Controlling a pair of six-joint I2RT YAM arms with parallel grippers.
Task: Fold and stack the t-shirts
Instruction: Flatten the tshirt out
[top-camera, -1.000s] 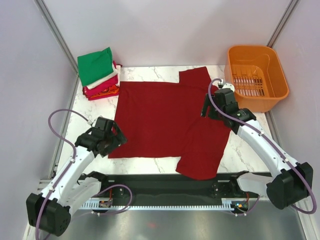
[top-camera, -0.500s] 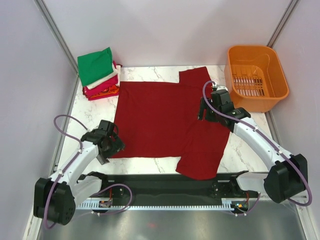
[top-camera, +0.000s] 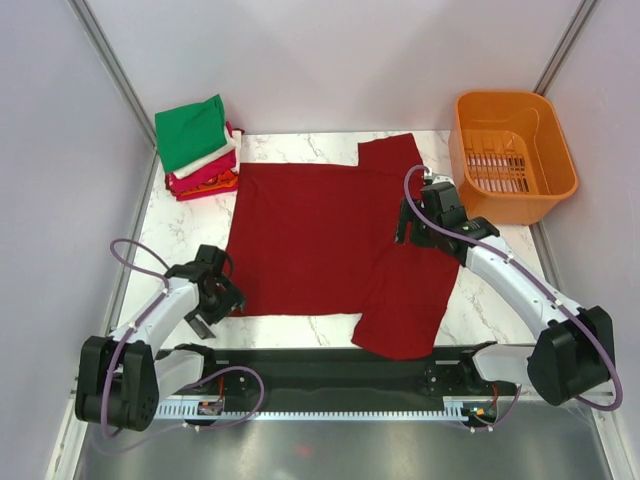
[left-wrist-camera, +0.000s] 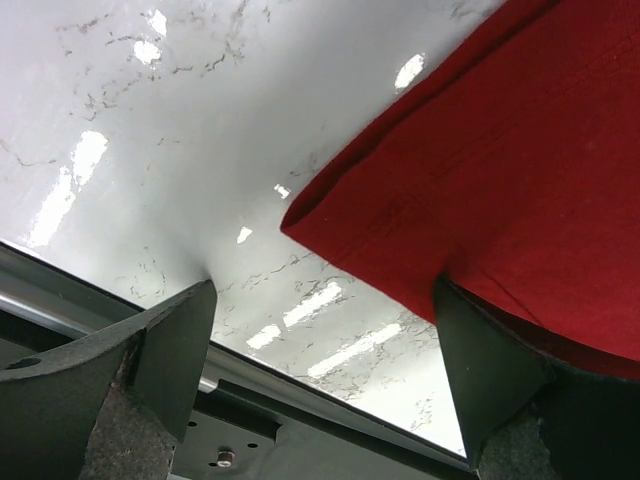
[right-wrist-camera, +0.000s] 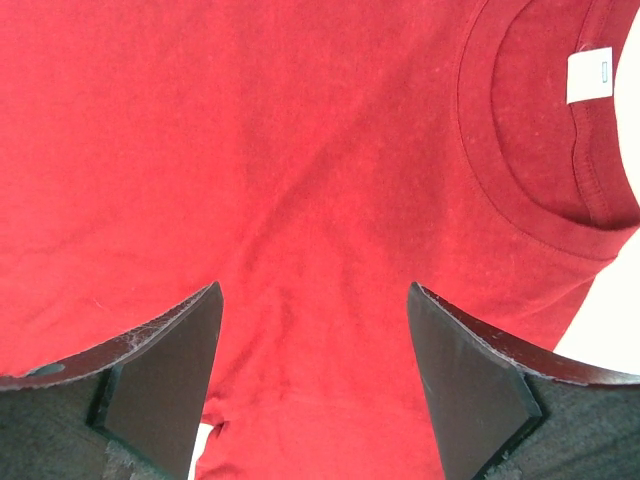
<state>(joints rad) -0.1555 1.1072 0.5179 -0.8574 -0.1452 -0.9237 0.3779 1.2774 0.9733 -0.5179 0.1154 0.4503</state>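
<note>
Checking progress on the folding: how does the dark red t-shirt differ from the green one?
The dark red t-shirt lies spread out, far larger; the green t-shirt is folded into a small rectangle. The dark red t-shirt lies alone; the green t-shirt tops the stack of folded shirts. Both are plain, single-coloured.

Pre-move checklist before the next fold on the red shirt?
1. left gripper open: ok.
2. dark red shirt near-left corner lined up with left gripper: ok.
3. right gripper open above shirt, beside collar: ok.
4. Shirt flat and square: not ok, right part skewed toward the near edge of the table.
5. folded stack apart from both grippers: ok.
6. left gripper touching table: cannot tell.
</note>
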